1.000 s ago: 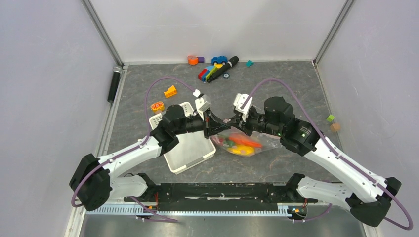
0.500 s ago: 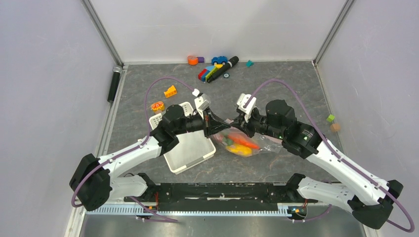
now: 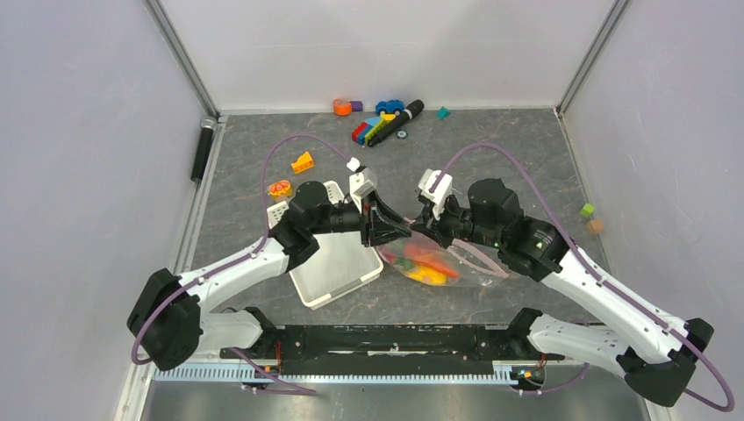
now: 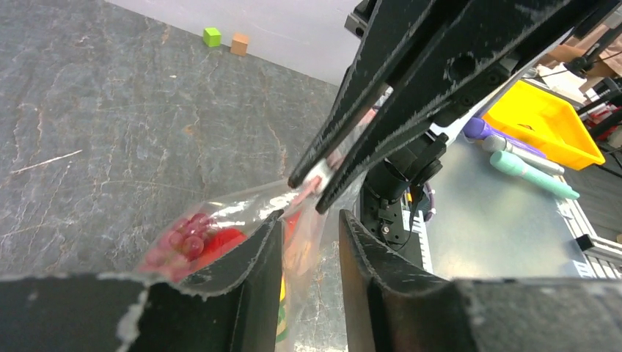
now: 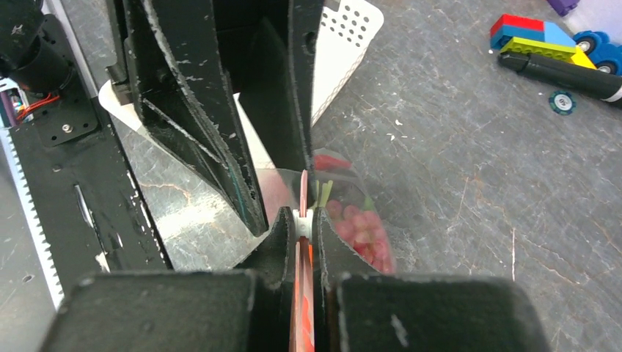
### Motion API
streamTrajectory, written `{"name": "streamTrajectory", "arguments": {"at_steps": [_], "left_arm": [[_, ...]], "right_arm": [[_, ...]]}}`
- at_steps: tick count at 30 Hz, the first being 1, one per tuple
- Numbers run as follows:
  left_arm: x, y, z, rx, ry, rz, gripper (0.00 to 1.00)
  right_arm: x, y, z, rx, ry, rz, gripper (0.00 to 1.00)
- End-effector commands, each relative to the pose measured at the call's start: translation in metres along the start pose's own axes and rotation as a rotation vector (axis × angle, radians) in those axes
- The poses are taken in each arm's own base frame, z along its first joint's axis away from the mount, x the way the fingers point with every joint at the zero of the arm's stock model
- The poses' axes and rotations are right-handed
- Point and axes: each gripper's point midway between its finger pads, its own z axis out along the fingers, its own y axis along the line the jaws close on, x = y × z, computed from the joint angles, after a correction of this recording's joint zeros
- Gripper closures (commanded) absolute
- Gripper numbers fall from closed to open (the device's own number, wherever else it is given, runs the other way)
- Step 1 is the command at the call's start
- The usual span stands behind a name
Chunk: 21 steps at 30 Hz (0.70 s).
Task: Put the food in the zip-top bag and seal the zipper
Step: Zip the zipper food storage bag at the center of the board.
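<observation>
Pink zipper is clenched in the right hand; the left hand is released, its jaws astride the zip-top bag, which holds the food on the surface.

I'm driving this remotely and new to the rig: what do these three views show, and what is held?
Two robot arms sit at a grey table. The overhead view looks down from behind them; the other two come from wrist cameras. A clear zip-top bag with toy food inside sits beside a white basket; toy blocks sit at the far edge. The right gripper pinches the pink zipper. The left gripper is open, bag film in the gap.
</observation>
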Motion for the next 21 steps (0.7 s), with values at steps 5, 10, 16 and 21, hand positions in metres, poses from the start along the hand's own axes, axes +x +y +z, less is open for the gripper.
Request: {"name": "streamTrajectory", "arguments": {"at_steps": [5,10,16,21], "left_arm": [[-0.022,-0.011,0.015,0.144,0.008,0.109,0.62],[-0.009,-0.015,0.016,0.201,0.049,0.114,0.60],[-0.005,-0.011,0.014,0.182,0.054,0.127,0.56],[-0.015,-0.012,0.020,0.193,0.024,0.103,0.65]], "right_arm": [[-0.031,0.006,-0.011,-0.037,-0.079,-0.008,1.00],[-0.040,0.004,-0.014,-0.029,-0.099,-0.004,1.00],[-0.043,0.004,-0.016,-0.026,-0.104,0.003,1.00],[-0.036,0.007,-0.013,-0.044,-0.087,0.002,1.00]]}}
